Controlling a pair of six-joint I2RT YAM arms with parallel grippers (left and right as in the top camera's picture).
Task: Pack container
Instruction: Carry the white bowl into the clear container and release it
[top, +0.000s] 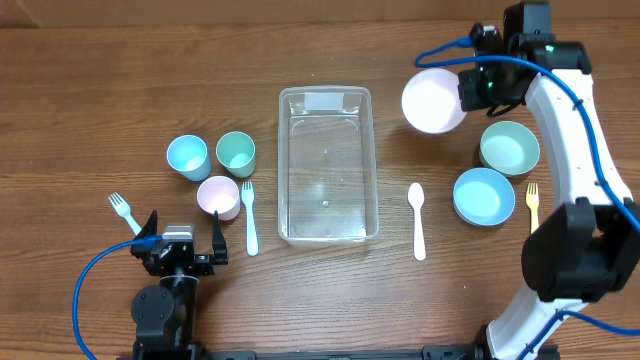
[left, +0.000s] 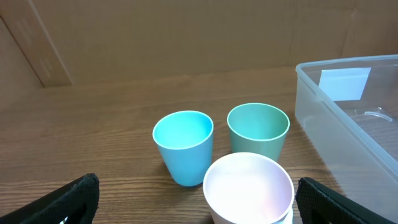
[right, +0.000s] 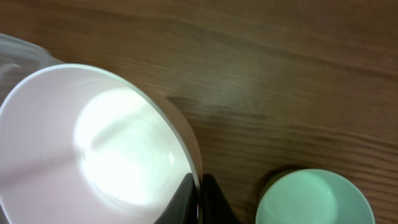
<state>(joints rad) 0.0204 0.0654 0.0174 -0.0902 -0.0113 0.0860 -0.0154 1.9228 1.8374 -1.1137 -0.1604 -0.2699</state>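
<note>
The clear plastic container (top: 327, 165) stands empty at the table's middle; its far left corner shows in the left wrist view (left: 354, 118). My right gripper (top: 472, 90) is shut on the rim of a pale pink bowl (top: 432, 100), held above the table to the container's right; the right wrist view shows the fingers (right: 200, 198) pinching that bowl's rim (right: 93, 149). My left gripper (top: 183, 245) is open and empty near the front edge, just short of a pink cup (left: 249, 190).
A blue cup (top: 187, 157), green cup (top: 236, 153) and pink cup (top: 218, 196) stand left of the container, with two forks. A white spoon (top: 417, 220), green bowl (top: 509, 148), blue bowl (top: 484, 196) and yellow fork (top: 532, 203) lie right.
</note>
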